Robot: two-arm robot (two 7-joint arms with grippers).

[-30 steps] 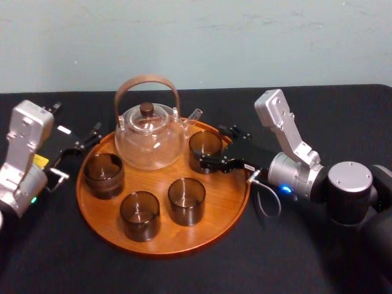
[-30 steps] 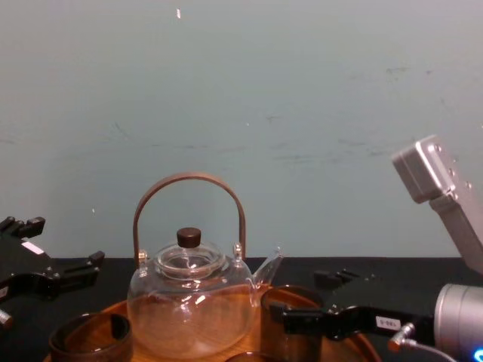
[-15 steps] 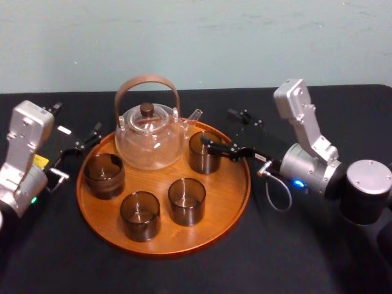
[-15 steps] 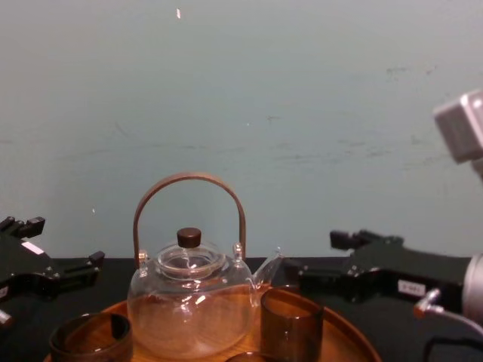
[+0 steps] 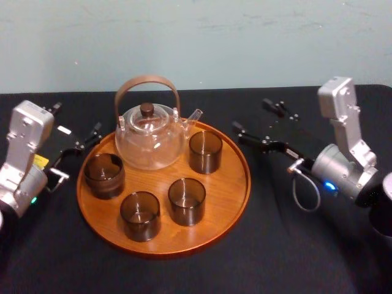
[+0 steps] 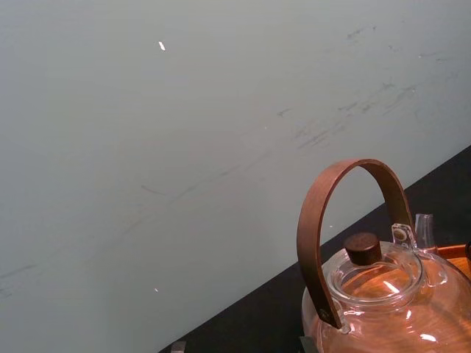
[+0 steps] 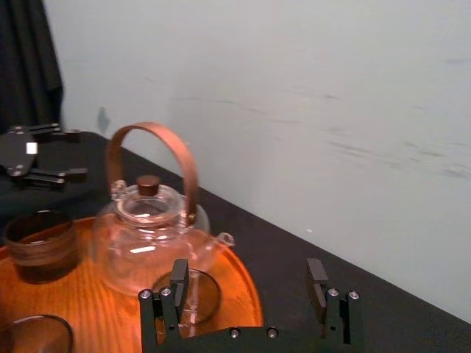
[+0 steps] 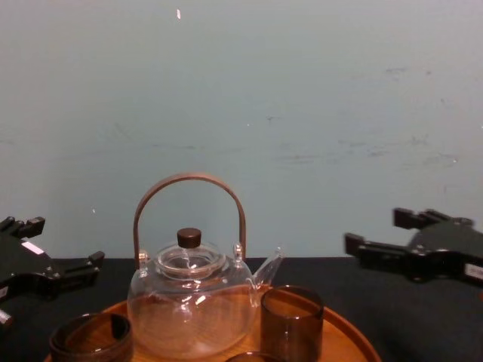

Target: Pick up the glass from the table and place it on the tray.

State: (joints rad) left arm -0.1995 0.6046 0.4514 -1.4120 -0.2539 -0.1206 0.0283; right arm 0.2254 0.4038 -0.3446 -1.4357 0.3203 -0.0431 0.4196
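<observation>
Smoked-brown, straight-walled and thin, the glass [image 5: 205, 151] stands upright on the tray [image 5: 236, 184], at its back right, just beside the spout of the clear teapot [image 5: 149, 138]. Judging by its look it is light, rigid and brittle, with a smooth wall that could slip under a weak pinch or chip under a hard knock. The sound hold would be across the side wall at about mid-height, 1 finger on each side, approached from the right so that the teapot spout and the 3 other glasses [image 5: 186, 201] on the tray are left alone. It already sits inside the rim, so the placing looks done.

The right gripper [image 5: 250, 114] hangs above the black table [image 5: 294, 245], to the right of the tray and well apart from the glass, its fingers spread wide with nothing between them; the right wrist view shows the same gap. The left gripper [image 5: 78, 116] is parked beside the tray's left edge, its fingers also apart and holding nothing.

1.0 s ago the right gripper's fingers stood on either side of this glass on the tray. 0.5 s ago they were already clear of it, near the tray's rim. Now the arm has drawn back farther to the right, and the glass has stayed where it was set.
</observation>
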